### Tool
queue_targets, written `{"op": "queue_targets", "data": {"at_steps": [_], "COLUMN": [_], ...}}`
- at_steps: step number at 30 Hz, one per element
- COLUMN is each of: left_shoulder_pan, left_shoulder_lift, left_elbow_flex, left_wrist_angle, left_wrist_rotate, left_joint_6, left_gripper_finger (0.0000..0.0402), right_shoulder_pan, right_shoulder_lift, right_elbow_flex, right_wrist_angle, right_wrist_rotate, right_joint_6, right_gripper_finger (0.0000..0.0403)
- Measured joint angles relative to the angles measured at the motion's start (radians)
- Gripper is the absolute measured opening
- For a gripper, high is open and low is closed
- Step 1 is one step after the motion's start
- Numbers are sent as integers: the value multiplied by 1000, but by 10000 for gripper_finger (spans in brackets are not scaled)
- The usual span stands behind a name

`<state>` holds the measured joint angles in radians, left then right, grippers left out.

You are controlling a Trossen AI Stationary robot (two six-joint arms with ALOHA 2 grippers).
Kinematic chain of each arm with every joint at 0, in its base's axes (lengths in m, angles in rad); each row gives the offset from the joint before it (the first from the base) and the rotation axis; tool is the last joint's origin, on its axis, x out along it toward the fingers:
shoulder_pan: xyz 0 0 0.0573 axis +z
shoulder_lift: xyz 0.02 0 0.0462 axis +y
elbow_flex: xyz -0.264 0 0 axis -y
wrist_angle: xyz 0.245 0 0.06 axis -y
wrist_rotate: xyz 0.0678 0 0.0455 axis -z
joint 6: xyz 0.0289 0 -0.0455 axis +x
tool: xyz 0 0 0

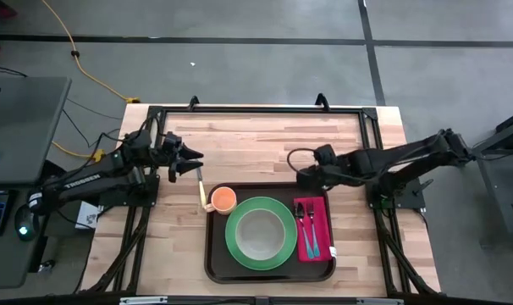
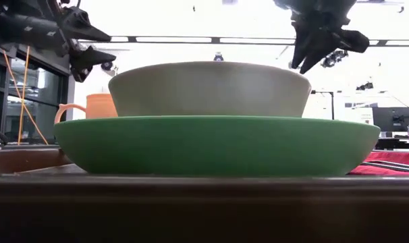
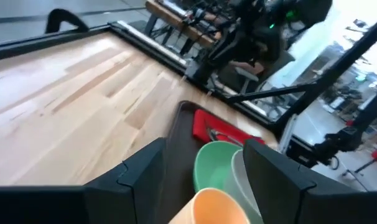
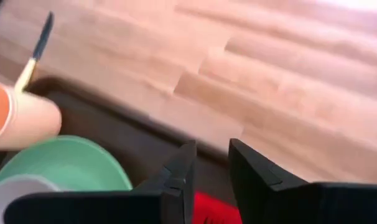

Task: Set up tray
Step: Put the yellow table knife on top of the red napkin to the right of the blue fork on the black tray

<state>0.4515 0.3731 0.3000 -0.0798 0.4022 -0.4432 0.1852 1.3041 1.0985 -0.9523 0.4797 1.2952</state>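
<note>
While I watched from above, the tray (image 1: 214, 258) sat at the near edge of the pale wood worktop (image 1: 265, 140) on grey floor (image 1: 239, 63); left gripper (image 1: 195, 161) fingers were spread, right gripper (image 1: 299, 176) fingers slightly parted, both empty.

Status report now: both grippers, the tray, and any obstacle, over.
Left gripper open, empty, above the table beside the knife. Right gripper empty, hovering at the tray far edge. Tray holds plate, bowl, cup, napkin, cutlery. No obstacle seen.

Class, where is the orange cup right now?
In the high view, the orange cup sits in the tray's far-left corner, beside the green plate.
</note>
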Motion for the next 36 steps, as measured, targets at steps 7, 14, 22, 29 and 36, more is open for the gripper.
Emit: {"op": "queue_targets", "data": {"at_steps": [7,14,22,29,36], "left_shoulder_pan": [0,0,0,0,0], "left_shoulder_lift": [-5,-5,-5,-2,58], "left_elbow_flex": [0,0,0,0,0], "left_wrist_angle": [-181,-289,-291,-331,-373], "left_wrist_rotate": [-117,-133,-79,-51,-53], "left_joint_6": [-119,-353,-643,-868,-969], "left_gripper_finger": [244,244,244,244,243], "right_shoulder_pan": [-82,-184,-299,-378,-428], "right_shoulder_lift": [-48,-108,-155,-156,-156], "right_elbow_flex": [0,0,0,0,0], "right_wrist_angle": [63,180,290,321,322], "right_wrist_rotate": [88,93,35,-49,-71], "right_joint_6": [-155,-364,-581,-704,-779], "right_gripper_finger": [73,73,73,73,73]}}
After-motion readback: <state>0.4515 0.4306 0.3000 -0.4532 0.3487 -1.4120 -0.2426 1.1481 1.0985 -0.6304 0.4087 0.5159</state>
